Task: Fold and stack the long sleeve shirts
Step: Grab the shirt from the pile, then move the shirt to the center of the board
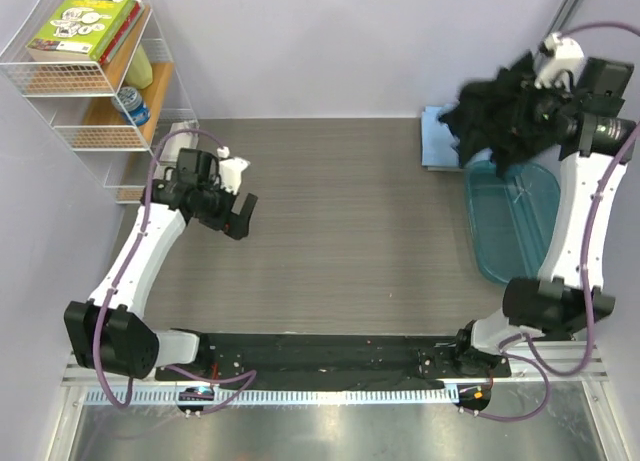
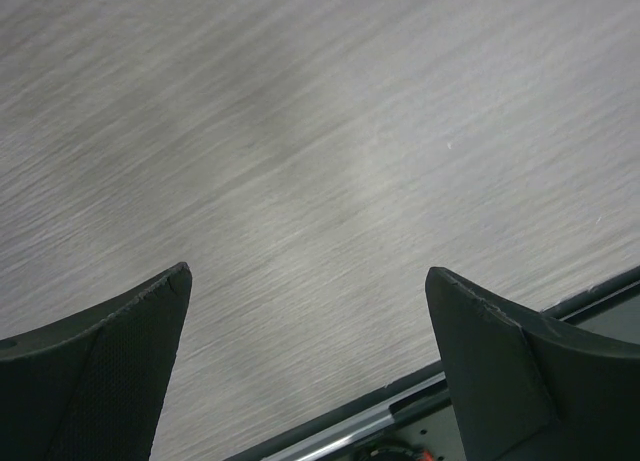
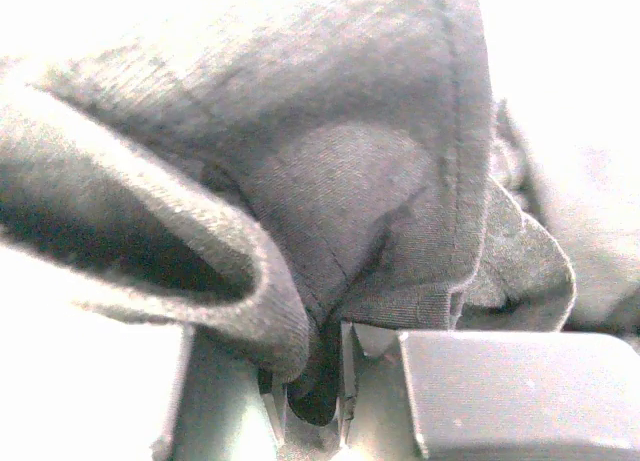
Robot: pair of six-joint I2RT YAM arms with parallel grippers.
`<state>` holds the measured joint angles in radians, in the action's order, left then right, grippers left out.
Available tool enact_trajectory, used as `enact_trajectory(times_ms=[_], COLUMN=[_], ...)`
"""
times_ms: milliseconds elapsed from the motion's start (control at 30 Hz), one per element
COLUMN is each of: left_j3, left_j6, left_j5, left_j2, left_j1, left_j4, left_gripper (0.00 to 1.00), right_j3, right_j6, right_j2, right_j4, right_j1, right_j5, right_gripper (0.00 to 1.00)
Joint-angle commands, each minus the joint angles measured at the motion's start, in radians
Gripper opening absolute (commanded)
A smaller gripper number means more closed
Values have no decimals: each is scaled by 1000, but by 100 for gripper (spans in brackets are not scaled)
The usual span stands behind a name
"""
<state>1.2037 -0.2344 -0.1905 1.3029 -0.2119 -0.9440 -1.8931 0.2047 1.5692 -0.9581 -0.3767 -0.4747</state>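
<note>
The black long sleeve shirt hangs bunched in the air at the far right, above the far end of the tub. My right gripper is shut on it. In the right wrist view a fold of its dark cloth is pinched between the narrow jaws of that gripper. The light blue shirt lies flat on the table behind the black one and is partly covered by it. My left gripper hovers open over the left of the table; in its own view that gripper has only bare tabletop between its fingers.
A teal plastic tub lies along the right side of the table. A white wire shelf rack with books and a can stands at the far left corner. A black strip and a metal rail run along the near edge.
</note>
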Motion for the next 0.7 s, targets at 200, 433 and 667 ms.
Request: enact_trajectory(times_ms=[200, 433, 667], left_j3=[145, 111, 48], left_j6=[99, 101, -55], left_j5=[-173, -196, -268], left_j2=[-57, -94, -45], left_j1=[245, 287, 283], left_j4=[11, 11, -41], left_gripper=[100, 100, 100], right_j3=[-109, 164, 451], right_j6=[-209, -87, -30], right_j2=[-52, -63, -65], right_j4=[90, 71, 156], right_j1=[496, 579, 608], right_j5=[-355, -122, -44], right_gripper=[1, 100, 100])
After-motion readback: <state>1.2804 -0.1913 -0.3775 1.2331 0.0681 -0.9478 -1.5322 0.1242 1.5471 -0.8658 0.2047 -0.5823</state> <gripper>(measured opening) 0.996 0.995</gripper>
